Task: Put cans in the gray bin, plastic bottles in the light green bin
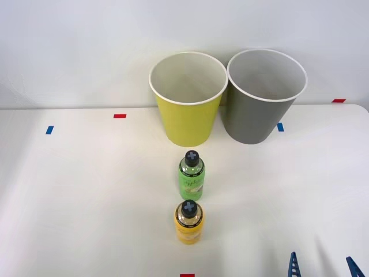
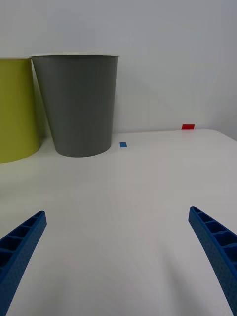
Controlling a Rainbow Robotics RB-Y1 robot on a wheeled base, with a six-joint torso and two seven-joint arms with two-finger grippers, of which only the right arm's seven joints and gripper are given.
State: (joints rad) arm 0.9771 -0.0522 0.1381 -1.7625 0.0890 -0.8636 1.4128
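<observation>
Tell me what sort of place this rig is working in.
Likely a lab test bench rather than a real recycling spot: a bare white table against a plain wall, red and blue tape markers on its surface, and the light green bin and gray bin staged side by side.

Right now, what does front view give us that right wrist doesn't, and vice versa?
Front view alone: the green bottle and the yellow-orange bottle, upright in a line before the light green bin, plus both bins' pale insides. Right wrist view alone: the side-on profile of the gray bin standing on the table, and the open right gripper with bare table between its fingers. Shared: both bins, the blue and red tape marks, the gripper's blue fingertips.
</observation>
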